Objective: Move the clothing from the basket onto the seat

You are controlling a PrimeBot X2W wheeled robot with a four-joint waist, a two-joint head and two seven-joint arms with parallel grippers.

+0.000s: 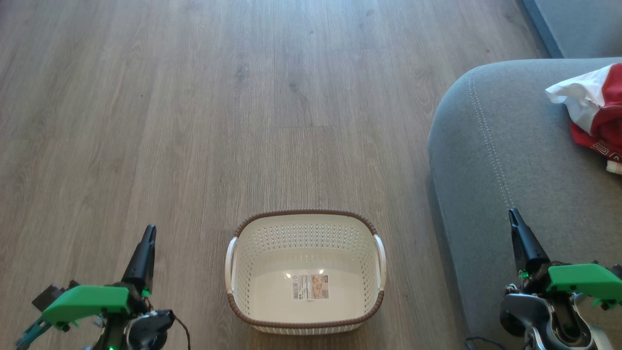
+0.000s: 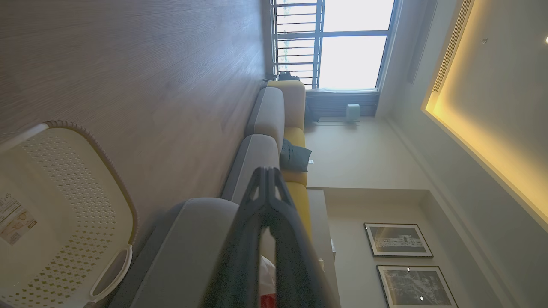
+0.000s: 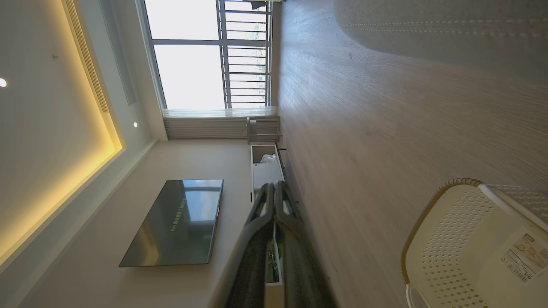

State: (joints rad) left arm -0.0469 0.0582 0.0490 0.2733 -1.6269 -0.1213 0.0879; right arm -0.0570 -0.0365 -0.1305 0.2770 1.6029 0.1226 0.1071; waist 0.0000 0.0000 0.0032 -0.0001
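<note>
Basket (image 1: 306, 238) on floor (image 1: 194, 97), centred btwn the two grippers. Long axis runs L–R across head view, white handles at the short ends. Interior seen bare: base label (image 1: 310, 287) fully exposed, no fabric in it.

Clothing (image 1: 600, 114) lies on seat (image 1: 510, 146) at far R edge of head view. Red w/ white panel, bunched, well apart from basket. Part is cut off by frame edge, so its full extent and long axis can't be told.

L gripper (image 1: 149, 231) is low at L of basket, over floor, fingers pointing up-view. In L wrist view the tips are seen meeting, nothing held. R gripper (image 1: 514, 216) is low at R, over front part of seat. Its fingers are likewise pressed together in R wrist view, empty.

Key relation: clothing lies ahead and to the R of R gripper, on the same cushion. L gripper is cut off from it by basket and seat edge, so R arm is judged nearer by far.

Judgement: transfer appears complete as far as can be seen, w/ basket empty and clothing on seat. No further pick judged necessary. If clothing were to be settled further onto the cushion, R arm would be used: jaws opened first, then reach fwd and R. Risk judged low, since heap sits well in from seat's rounded corner.
</note>
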